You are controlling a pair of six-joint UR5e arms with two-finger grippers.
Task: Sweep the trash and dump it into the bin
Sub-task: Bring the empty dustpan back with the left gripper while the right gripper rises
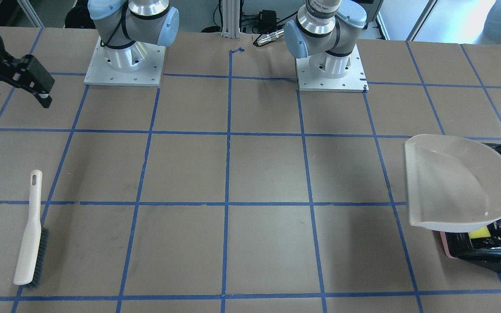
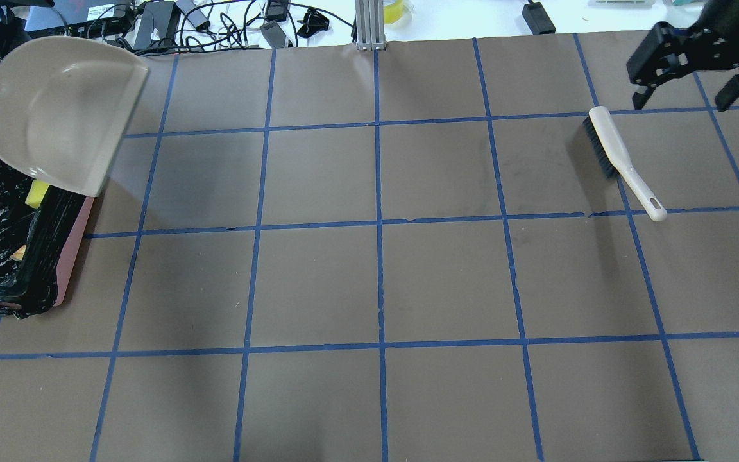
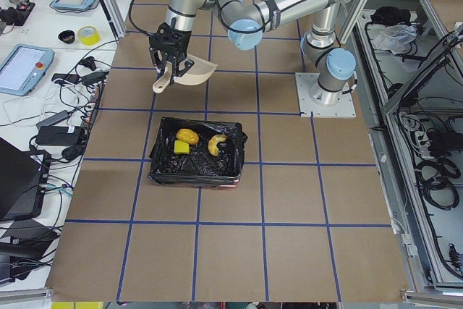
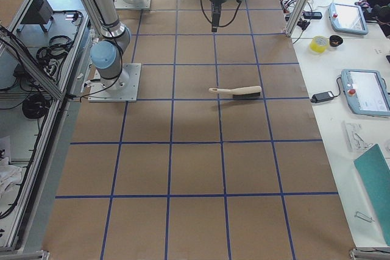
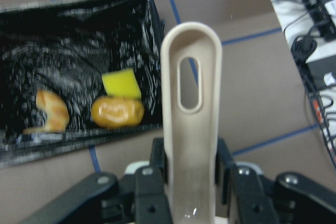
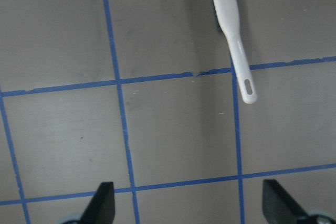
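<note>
Found the bin (image 2: pixel 49 256) at the table's left edge, with the bread roll (image 5: pixel 117 112), the croissant-like pastry (image 5: pixel 51 109) and the yellow sponge wedge (image 5: pixel 122 83) lying inside on its black liner. Saw the dustpan (image 2: pixel 55 109) held aloft close to the bin, its handle clamped in the left gripper (image 5: pixel 191 166). Further right, noted the brush (image 2: pixel 623 160) lying flat on the table, handle toward the robot. Found the right gripper (image 2: pixel 682 96) hovering near it, apart from it, jaws spread wide.

Left end effector (image 5: pixel 190 163) is clamped on a dustpan handle (image 5: pixel 190 103), raised off the counter; right end effector (image 2: pixel 682 86) hangs empty, jaws spread wide, pointing down
</note>
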